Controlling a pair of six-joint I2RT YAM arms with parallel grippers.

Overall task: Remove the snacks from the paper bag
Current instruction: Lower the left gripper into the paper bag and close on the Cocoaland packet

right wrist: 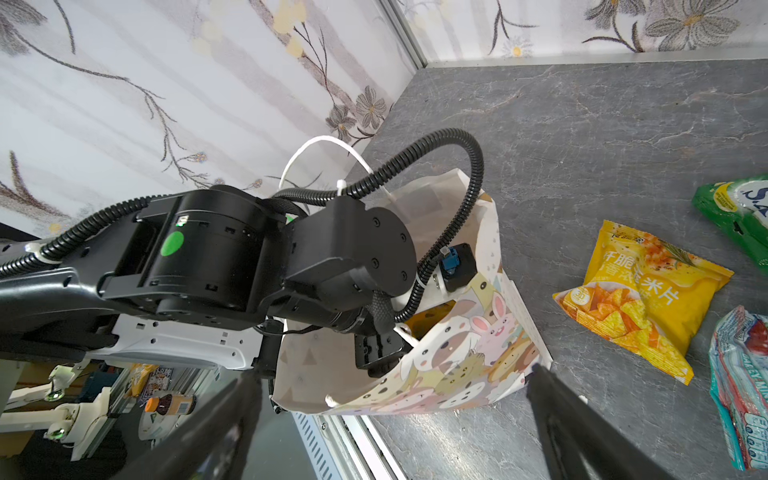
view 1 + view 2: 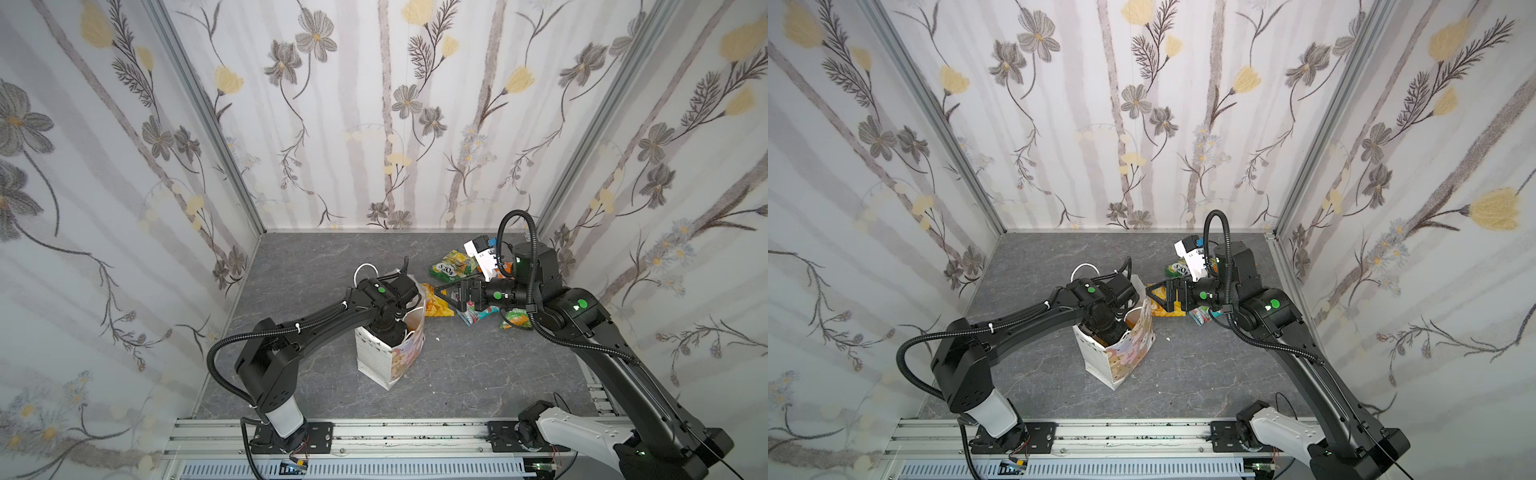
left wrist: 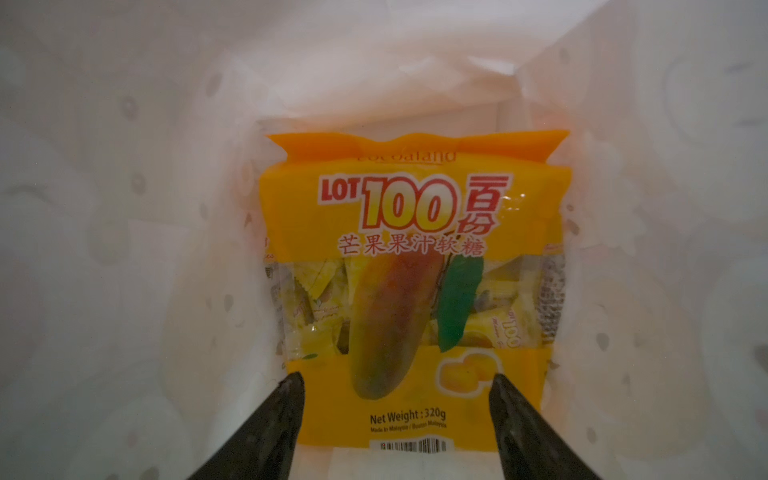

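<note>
Front rail point(image 2: 415, 432) runs along the near edge of the worktop point(image 2: 478, 382). The paper bag point(image 2: 390, 357) stands upright a bit behind it, with bare grey surface on its near and left sides. The left claw point(image 3: 395, 376) is deep inside the bag, jaws spread fairly wide with a fingertip either side of the low end of the LOT 100 mango packet point(image 3: 415, 249), and as far as I can see it's gripping nothing. That packet lies flat and fills almost the whole bag floor. My worry is the fingers pinch bag paper along with the plastic, or the snug packet drags the whole bag up, since nothing is holding the bag down. The wrist fills the mouth too, so it could snag the rim or the cord handle point(image 2: 363, 270) on the way out and tip the bag. The right claw point(image 2: 446, 293) is wide open and empty, hovering just beside the bag's far rim. It's handy for steadying, but it's close enough to bump the left wrist. Beyond it lie the yellow corn chip packet point(image 1: 640, 299), the teal packet point(image 1: 739, 390) and the green FOX'S packet point(image 2: 453, 266), so the far right is crowded. The left side is the open way out, with the walls well apart.
</note>
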